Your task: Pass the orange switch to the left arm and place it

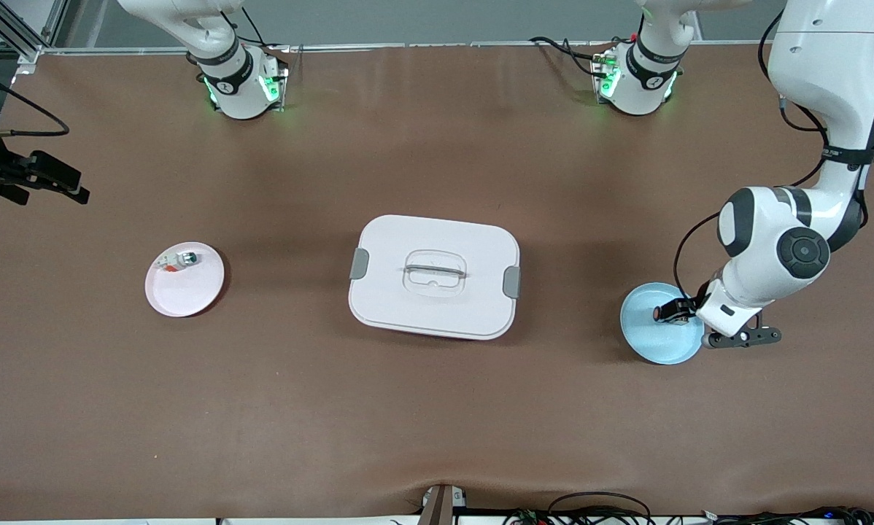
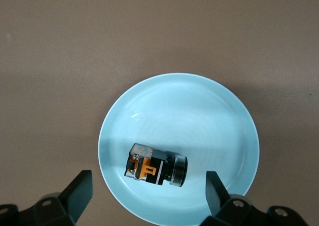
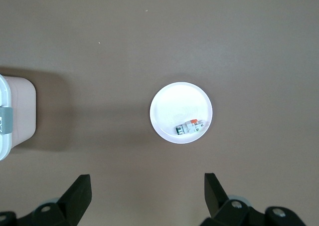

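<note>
Brown matting covers the table [image 1: 408, 423], and the white lidded box [image 1: 434, 277] is set at its middle, well apart from every edge. Toward the left arm's end of the table a light blue plate [image 1: 656, 339] is placed, and the orange switch [image 2: 156, 166] is seen lying on its side on that plate, near the middle. The left gripper [image 2: 149, 191] is held low over the plate with its fingers spread wide to either side of the switch and nothing pinched. The right gripper [image 1: 39, 182] is kept waiting over the table edge at the right arm's end, its fingers likewise spread and empty. A pink plate [image 1: 185, 281] carrying a small white-and-green breaker [image 1: 178, 261] is found toward that end.

Several faults can be judged likely. The switch is small and lies slanted to the finger line, so it may be nudged across the smooth plate or tipped out of a closing grasp. A shallow descent may let the fingertips strike the plate rim and shift the plate. Since the box lies between the two plates, a low carry across the middle could bring the arm or switch against its lid. A poorly aligned handover could see the switch dropped.

No readable brand or writing is made out; only an orange mark on the switch is visible.
</note>
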Robot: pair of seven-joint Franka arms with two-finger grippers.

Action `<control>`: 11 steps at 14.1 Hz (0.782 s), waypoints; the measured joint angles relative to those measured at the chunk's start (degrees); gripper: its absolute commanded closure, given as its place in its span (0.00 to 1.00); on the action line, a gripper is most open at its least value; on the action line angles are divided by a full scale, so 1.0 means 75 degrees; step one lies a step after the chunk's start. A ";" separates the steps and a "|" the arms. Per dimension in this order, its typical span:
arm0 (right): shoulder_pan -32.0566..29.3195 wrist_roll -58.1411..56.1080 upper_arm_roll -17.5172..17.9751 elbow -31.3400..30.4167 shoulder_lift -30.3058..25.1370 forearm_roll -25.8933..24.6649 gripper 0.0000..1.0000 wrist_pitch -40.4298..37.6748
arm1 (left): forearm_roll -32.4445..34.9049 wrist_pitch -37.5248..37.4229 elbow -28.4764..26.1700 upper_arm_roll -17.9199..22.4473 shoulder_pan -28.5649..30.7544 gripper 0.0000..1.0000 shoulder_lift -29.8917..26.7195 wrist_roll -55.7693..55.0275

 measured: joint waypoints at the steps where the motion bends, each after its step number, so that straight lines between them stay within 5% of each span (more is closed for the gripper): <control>1: 0.0001 0.0000 0.0007 0.0000 -0.0006 0.0000 0.00 0.0001 | 0.0000 0.0001 0.0053 -0.0003 0.0000 0.00 -0.0070 0.0000; 11: 0.0038 -0.0009 0.0050 0.0000 -0.0045 -0.0221 0.00 0.0046 | 0.0000 -0.2301 0.0197 -0.0055 0.0181 0.00 -0.2284 0.0045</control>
